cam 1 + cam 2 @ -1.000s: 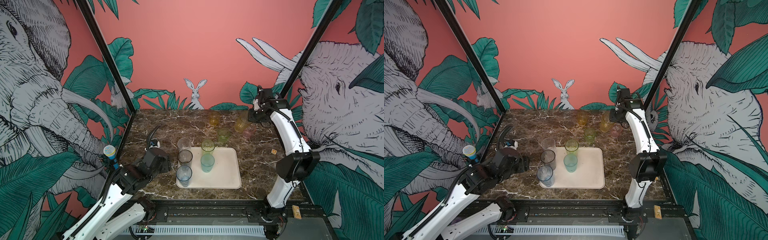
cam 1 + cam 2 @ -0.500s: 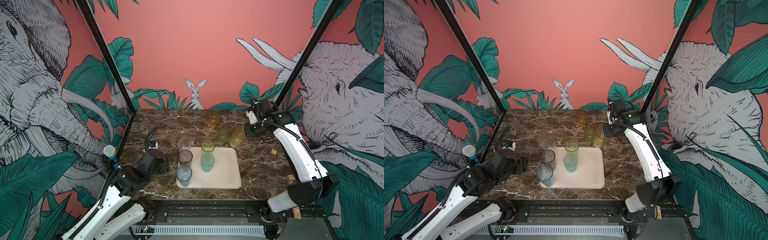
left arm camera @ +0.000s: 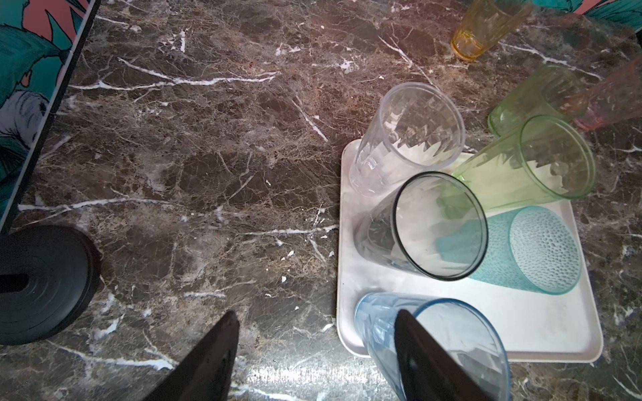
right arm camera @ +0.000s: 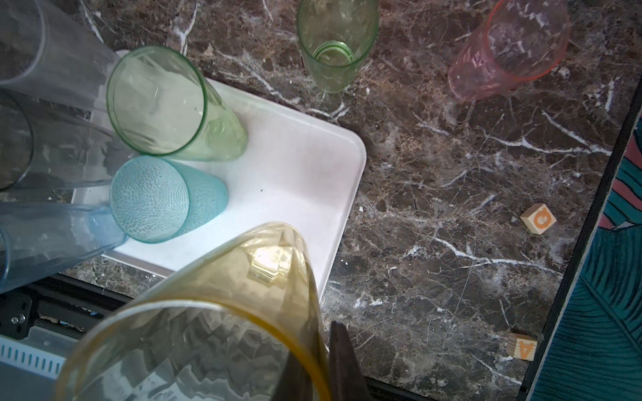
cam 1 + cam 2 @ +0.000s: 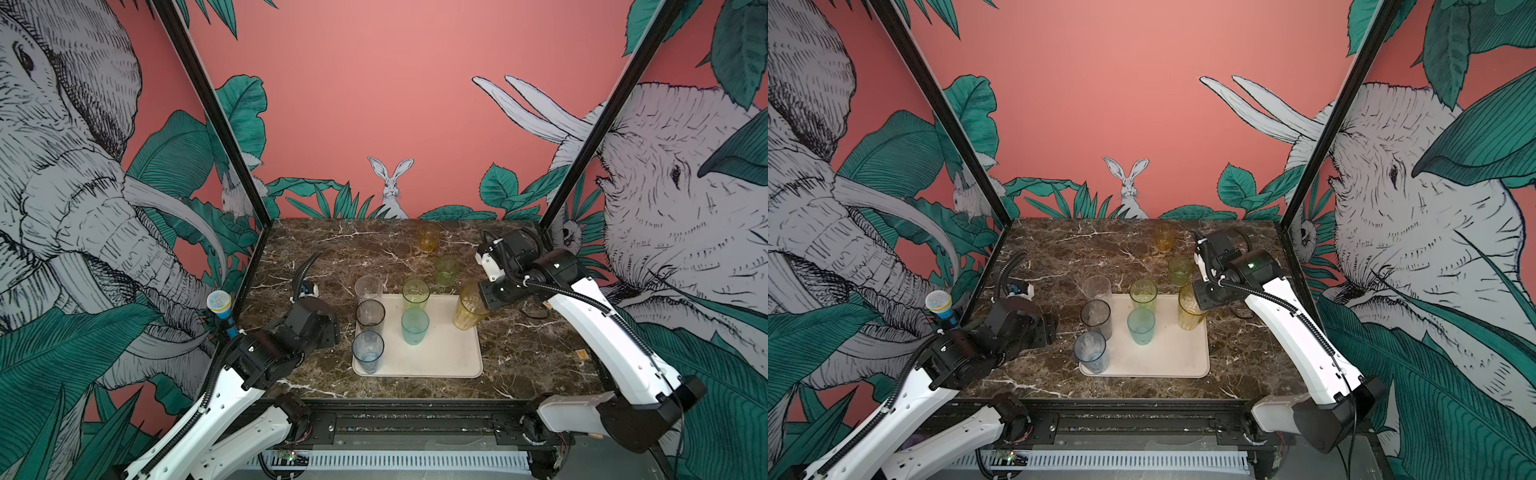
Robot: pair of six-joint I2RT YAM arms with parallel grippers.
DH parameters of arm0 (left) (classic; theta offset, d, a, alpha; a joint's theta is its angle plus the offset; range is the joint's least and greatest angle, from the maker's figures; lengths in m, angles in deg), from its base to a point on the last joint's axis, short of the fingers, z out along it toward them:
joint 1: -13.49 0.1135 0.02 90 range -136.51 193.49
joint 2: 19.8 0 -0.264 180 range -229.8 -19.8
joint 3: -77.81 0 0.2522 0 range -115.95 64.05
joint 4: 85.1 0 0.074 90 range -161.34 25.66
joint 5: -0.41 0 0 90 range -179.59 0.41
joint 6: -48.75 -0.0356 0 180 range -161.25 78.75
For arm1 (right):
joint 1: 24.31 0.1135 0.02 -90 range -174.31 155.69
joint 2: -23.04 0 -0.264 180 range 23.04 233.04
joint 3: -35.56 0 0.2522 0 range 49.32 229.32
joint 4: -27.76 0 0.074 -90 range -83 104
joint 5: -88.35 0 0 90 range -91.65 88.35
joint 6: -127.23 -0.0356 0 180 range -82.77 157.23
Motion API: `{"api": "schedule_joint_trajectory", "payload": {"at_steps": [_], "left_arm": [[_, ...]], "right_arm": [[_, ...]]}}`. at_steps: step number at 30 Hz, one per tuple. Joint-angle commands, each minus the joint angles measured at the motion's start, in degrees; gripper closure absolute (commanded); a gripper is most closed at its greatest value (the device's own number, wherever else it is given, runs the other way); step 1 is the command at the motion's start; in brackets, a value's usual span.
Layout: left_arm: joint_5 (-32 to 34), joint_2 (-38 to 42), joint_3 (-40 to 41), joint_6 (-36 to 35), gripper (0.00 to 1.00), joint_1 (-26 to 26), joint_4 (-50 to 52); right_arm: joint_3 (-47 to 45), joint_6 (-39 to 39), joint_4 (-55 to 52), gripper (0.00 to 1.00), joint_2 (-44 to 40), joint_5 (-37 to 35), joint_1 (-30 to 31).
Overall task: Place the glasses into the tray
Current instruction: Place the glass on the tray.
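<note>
The cream tray (image 5: 449,353) lies mid-table. On its left half stand a clear glass (image 5: 368,287), a smoky grey one (image 5: 370,312), a blue one (image 5: 368,351), a tall green one (image 5: 415,293) and a teal one (image 5: 414,326). My right gripper (image 4: 318,361) is shut on the rim of a tall yellow glass (image 5: 467,307), which hangs tilted over the tray's right edge. A short green glass (image 5: 446,269) and an amber one (image 5: 428,237) stand behind the tray. A pink glass (image 4: 507,52) shows only in the wrist views. My left gripper (image 3: 314,314) is open and empty beside the blue glass (image 3: 430,347).
Two wooden letter blocks (image 4: 537,218) (image 4: 521,347) lie on the marble right of the tray, near the black frame edge. A microphone-shaped object (image 5: 220,303) stands at the table's left edge. A black round disc (image 3: 41,284) sits on the marble left of my left gripper.
My right arm has swung from the back right corner toward the tray, carrying the yellow glass with it. The left arm has barely moved.
</note>
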Motion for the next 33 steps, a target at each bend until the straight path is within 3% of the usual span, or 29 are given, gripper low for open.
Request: {"api": "schedule_joint_trajectory", "payload": {"at_steps": [1,13,21,33], "left_arm": [[-0.27,0.65,0.22,0.59,0.28,0.19,0.31],[-0.76,1.96,1.55,1.58,0.28,0.19,0.85],[-2.02,1.55,2.34,1.75,0.28,0.19,0.32],[-2.39,2.40,2.99,2.04,0.28,0.19,0.58]], "right_arm": [[-2.67,-2.61,0.60,1.00,-2.34,-0.57,2.75],[-11.56,-11.26,7.27,1.00,-6.40,-3.96,17.27],[-14.09,-15.70,11.12,1.00,-4.39,-6.08,24.98],[-14.24,-17.90,16.62,1.00,1.81,-7.34,31.61]]}}
